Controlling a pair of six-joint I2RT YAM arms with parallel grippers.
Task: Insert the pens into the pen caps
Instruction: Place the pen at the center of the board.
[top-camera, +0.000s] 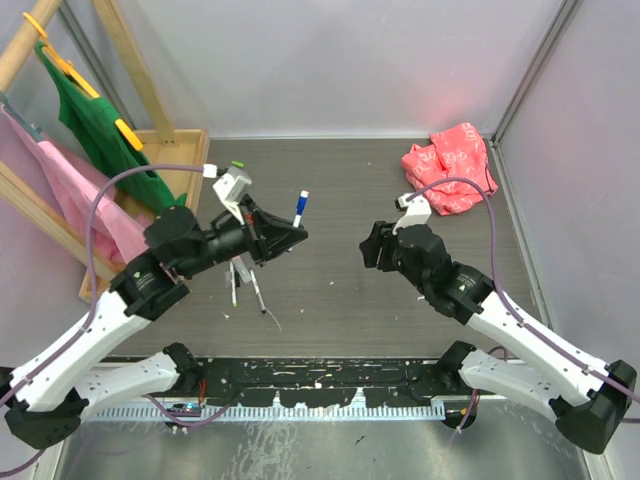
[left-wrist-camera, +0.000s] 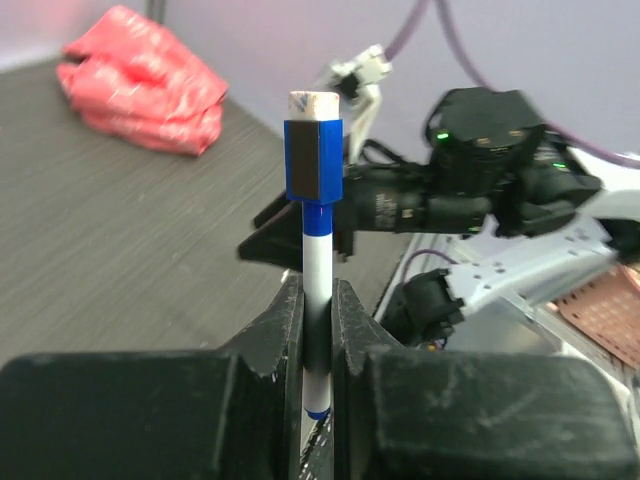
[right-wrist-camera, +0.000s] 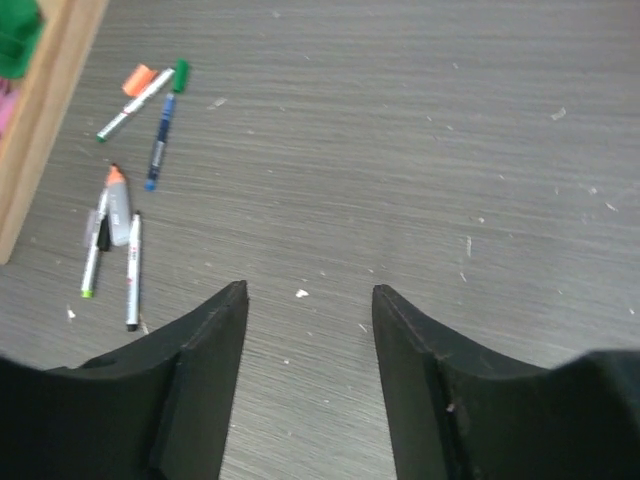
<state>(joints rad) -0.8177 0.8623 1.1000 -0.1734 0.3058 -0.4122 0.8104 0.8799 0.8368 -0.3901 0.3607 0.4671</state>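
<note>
My left gripper is shut on a white pen that stands upright between its fingers. A blue cap with a whitish end sits on its top. From above, this pen sticks up from the left gripper at the table's middle. My right gripper faces it a short way to the right, open and empty. Several other pens lie on the table: a white one with a green tip, a blue one, a grey one with an orange end, and two white ones. An orange cap and a green cap lie beside them.
A crumpled red bag lies at the back right. A wooden rack with green and pink cloth stands at the back left, its base close to the loose pens. Loose pens lie under the left arm.
</note>
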